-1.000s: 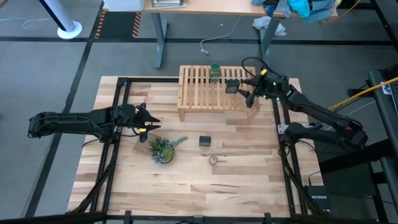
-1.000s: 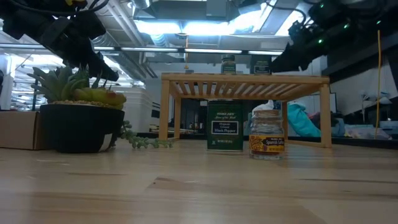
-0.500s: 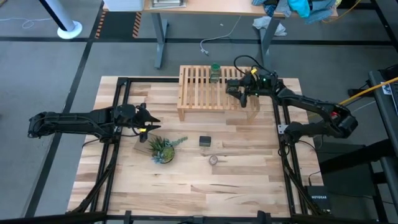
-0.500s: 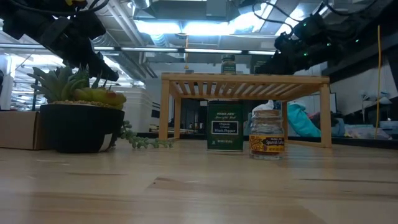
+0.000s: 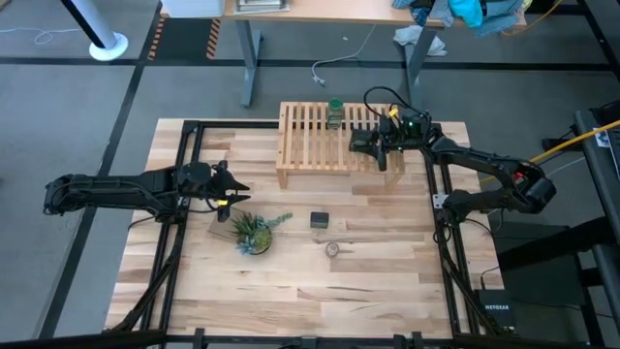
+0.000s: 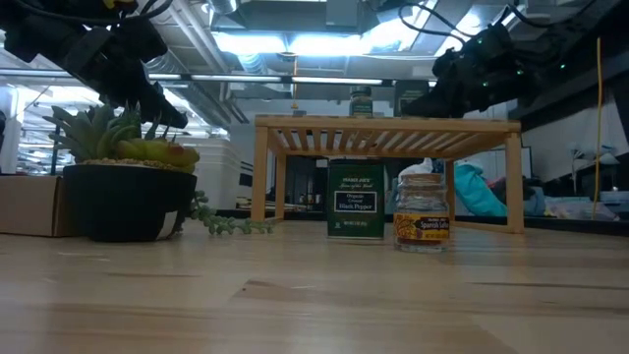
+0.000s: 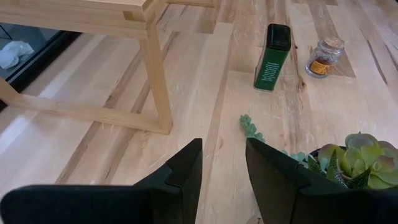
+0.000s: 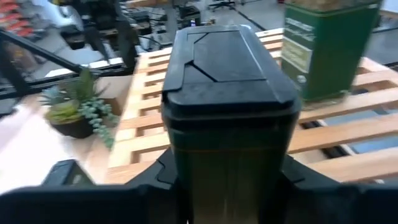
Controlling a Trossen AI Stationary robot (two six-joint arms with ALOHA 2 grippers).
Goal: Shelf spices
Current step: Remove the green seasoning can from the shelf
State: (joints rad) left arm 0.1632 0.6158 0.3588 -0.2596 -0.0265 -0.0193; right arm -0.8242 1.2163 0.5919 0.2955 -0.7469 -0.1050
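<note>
My right gripper (image 5: 366, 142) clamps dark tin (image 8: 227, 93) on shelf (image 5: 310, 136), apparently touching slats, green-capped jar (image 5: 335, 112) at 11 o'clock. Left gripper (image 7: 222, 165) narrow, empty, beside plant (image 5: 254, 233).

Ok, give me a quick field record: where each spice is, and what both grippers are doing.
shelf: far side of table
jar: on shelf, far edge
tin: on shelf, right part, between right gripper's fingers
second tin: on table, in front of shelf
small jar: on table, near second tin
right gripper: over shelf, shut on tin
left gripper: empty, fingers apart, by plant
</note>
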